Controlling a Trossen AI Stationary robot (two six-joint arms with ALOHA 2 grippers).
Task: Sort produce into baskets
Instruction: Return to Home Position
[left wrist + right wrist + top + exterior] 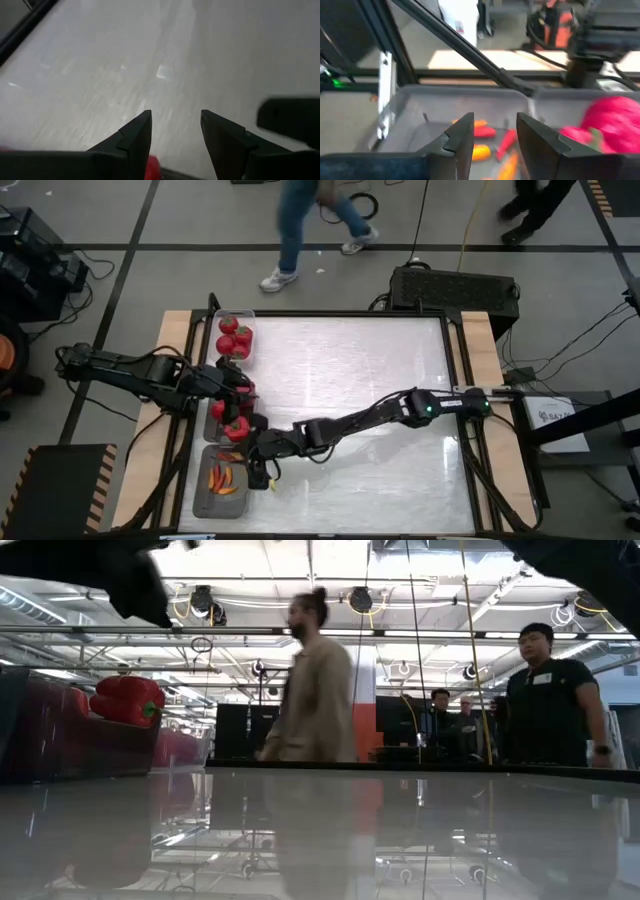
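Dark fingers of the right gripper [495, 124] are standing apart with nothing between them, filling the foreground of the right wrist view. Just beyond them the chili tray [415, 107] is lying, holding thin orange and red chili peppers [481, 151] that are resting flat on its floor, their long axes running roughly along the tray's length. Seen from above, this gripper is hovering just beside the chili tray, on its table-centre side, pointing at it, so a retreat is likely calling for a straight pull away from the tray. The left gripper [176, 120] is also hanging open and empty, over the middle tray [208, 432] next to the chili tray, which is holding red peppers [236, 427]. Farther from the chili tray, a third tray [232, 313] is holding tomatoes [233, 338]. The right arm is nearer the chilies. Sorting is looking complete.
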